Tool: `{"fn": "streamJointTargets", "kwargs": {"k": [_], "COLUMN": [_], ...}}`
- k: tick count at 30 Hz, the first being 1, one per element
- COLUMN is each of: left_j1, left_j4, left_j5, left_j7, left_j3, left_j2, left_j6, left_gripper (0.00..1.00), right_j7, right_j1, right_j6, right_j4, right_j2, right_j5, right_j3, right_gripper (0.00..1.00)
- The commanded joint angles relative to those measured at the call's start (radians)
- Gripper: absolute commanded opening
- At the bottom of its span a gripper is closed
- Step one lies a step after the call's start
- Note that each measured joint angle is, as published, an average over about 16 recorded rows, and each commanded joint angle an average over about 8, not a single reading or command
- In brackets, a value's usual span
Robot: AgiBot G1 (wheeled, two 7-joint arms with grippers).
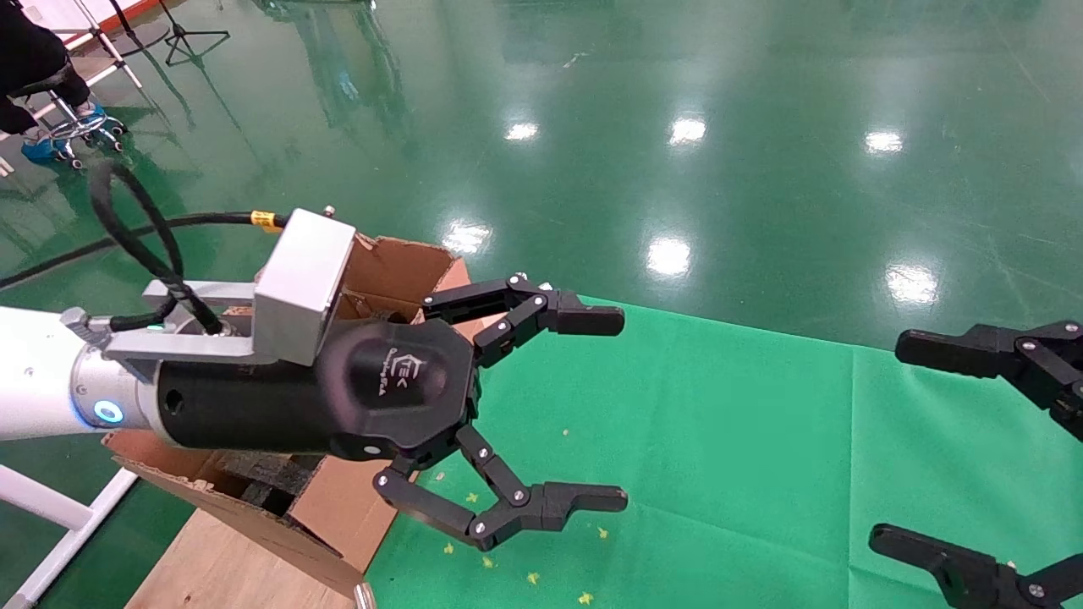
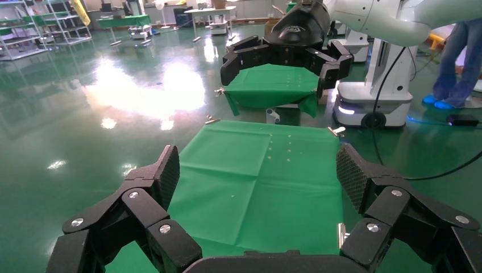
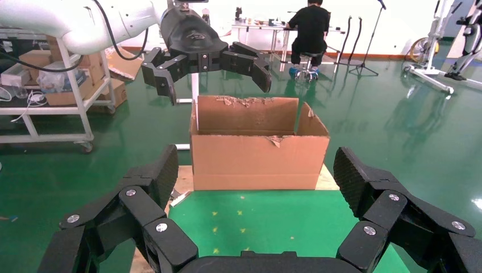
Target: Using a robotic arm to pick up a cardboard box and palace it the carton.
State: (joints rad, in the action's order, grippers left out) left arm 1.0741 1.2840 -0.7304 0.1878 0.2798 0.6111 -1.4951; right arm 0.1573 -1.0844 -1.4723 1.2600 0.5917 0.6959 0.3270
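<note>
The right wrist view alone shows the carton point(image 3: 258, 145) whole, standing at the edge of the green-covered bench point(image 3: 273, 227); in the head view the left end effector point(image 1: 592, 410) hides most of it. That end effector hangs above the carton, fingers spread wide, holding nothing. The right end effector point(image 1: 922, 440) – cut off at the frame edge – is also wide apart and empty. No small cardboard box lies on the green cloth.

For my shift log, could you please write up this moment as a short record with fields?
left gripper: open, empty, held in the air above and just beside the carton
right gripper: open, empty, over the far side of the green cloth
carton: open, ragged flaps, on a wooden board at the cloth's edge
carton contents: dark foam visible inside
cardboard box: none on the green cloth
green cloth: scattered with small yellow bits
background: seated person at a table
</note>
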Motion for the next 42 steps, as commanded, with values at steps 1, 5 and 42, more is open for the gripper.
{"fn": "streamJointTargets", "kwargs": {"k": [1, 5, 42], "left_j1": [0.000, 0.000, 0.001], "left_j4": [0.000, 0.000, -0.001], "left_j5": [0.000, 0.000, -0.001], "left_j7": [0.000, 0.000, 0.000], "left_j3": [0.000, 0.000, 0.000], "left_j2": [0.000, 0.000, 0.000], "left_j6": [0.000, 0.000, 0.000], "left_gripper": [1.00, 1.00, 1.00], "right_j7": [0.000, 0.000, 0.000], "right_j1": [0.000, 0.000, 0.000], "right_j6": [0.000, 0.000, 0.000], "right_j4": [0.000, 0.000, 0.000], "right_j2": [0.000, 0.000, 0.000], "right_j5": [0.000, 0.000, 0.000], "right_j3": [0.000, 0.000, 0.000], "right_gripper": [1.00, 1.00, 1.00]}}
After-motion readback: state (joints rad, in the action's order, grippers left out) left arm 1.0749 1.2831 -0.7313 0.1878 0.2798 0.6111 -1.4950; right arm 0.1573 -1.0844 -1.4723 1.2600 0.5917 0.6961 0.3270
